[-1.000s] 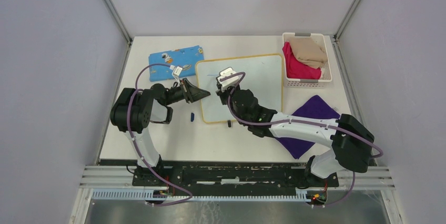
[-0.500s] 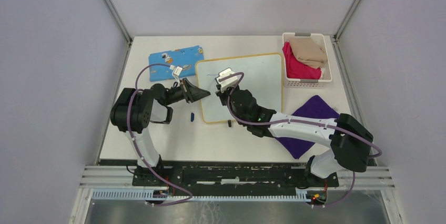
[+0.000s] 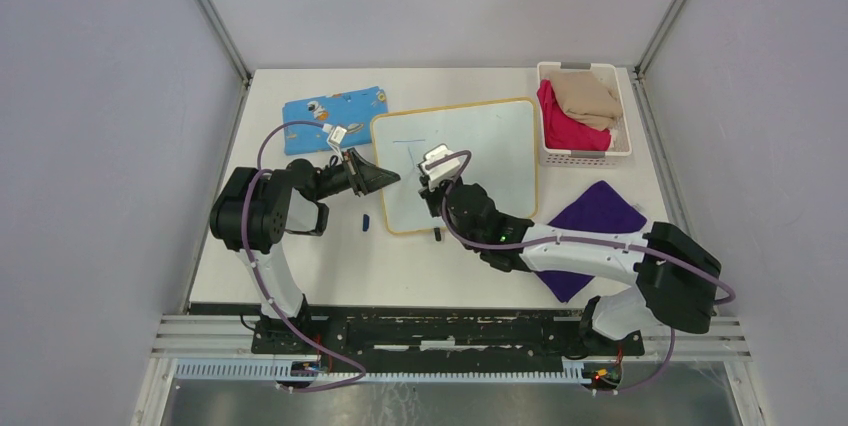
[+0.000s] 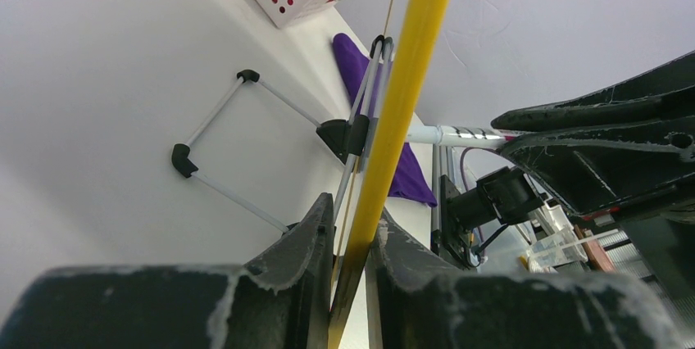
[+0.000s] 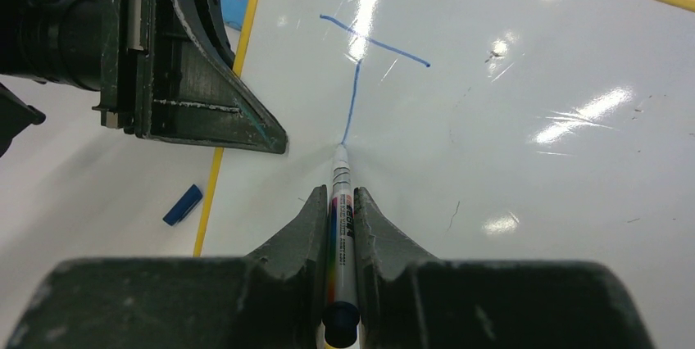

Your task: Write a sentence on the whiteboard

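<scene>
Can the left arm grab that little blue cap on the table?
Probably not right now. The left gripper is clamped on the rim of the whiteboard, so it must let go first. The blue cap lies close by.

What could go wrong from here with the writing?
1. The left hand holds the board only by its yellow rim, so writing pressure may pivot it and skew strokes.
2. The marker tip touches the board close to the left hand; the right hand could bump it.
3. The marker may slide between the fingers, fading the line.
</scene>
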Motion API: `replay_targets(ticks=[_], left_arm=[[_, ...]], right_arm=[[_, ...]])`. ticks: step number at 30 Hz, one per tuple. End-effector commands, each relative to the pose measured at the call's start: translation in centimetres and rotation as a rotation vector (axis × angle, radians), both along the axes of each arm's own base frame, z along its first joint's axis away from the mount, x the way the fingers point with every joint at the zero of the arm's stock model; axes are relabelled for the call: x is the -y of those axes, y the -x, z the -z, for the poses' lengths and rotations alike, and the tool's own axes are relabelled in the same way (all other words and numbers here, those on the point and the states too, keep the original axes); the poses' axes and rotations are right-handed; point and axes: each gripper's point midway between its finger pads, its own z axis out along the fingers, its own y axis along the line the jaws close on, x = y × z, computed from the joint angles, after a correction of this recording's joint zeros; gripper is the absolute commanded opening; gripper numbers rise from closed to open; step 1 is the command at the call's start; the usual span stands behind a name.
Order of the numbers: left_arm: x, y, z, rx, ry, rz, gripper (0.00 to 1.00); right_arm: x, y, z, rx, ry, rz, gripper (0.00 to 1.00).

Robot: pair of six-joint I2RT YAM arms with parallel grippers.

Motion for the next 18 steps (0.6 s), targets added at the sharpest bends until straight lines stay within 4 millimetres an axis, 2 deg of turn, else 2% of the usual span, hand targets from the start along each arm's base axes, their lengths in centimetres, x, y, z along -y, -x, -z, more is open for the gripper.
replay_targets(ticks=[1, 3, 6, 7, 9, 13, 18], left_arm=[[0.0, 0.7, -2.2, 0.172, 0.005, 0.013, 0.02], [0.0, 0.7, -2.2, 0.171, 0.004, 0.014, 0.02], [0.0, 0.8, -2.2, 0.169, 0.004, 0.022, 0.05], [0.1, 0.8, -2.2, 0.168, 0.004, 0.024, 0.16], [0.1, 0.8, -2.2, 0.167, 0.005, 0.024, 0.24], [0.1, 0.8, -2.2, 0.166, 0.006, 0.023, 0.24], [0.1, 1.0, -2.2, 0.165, 0.005, 0.028, 0.31]], right_arm=[[0.4, 0.5, -0.3, -0.014, -0.021, -0.006, 0.00], [0.4, 0.7, -1.3, -0.009, -0.052, -0.013, 0.00], [0.7, 1.2, -4.1, 0.022, -0.129, -0.034, 0.00], [0.9, 1.4, -4.9, 0.034, -0.150, -0.038, 0.00], [1.3, 1.5, -6.2, 0.052, -0.173, -0.036, 0.00], [1.9, 1.7, -7.1, 0.065, -0.181, -0.030, 0.00], [2.7, 1.1, -6.7, 0.068, -0.158, 0.012, 0.00]])
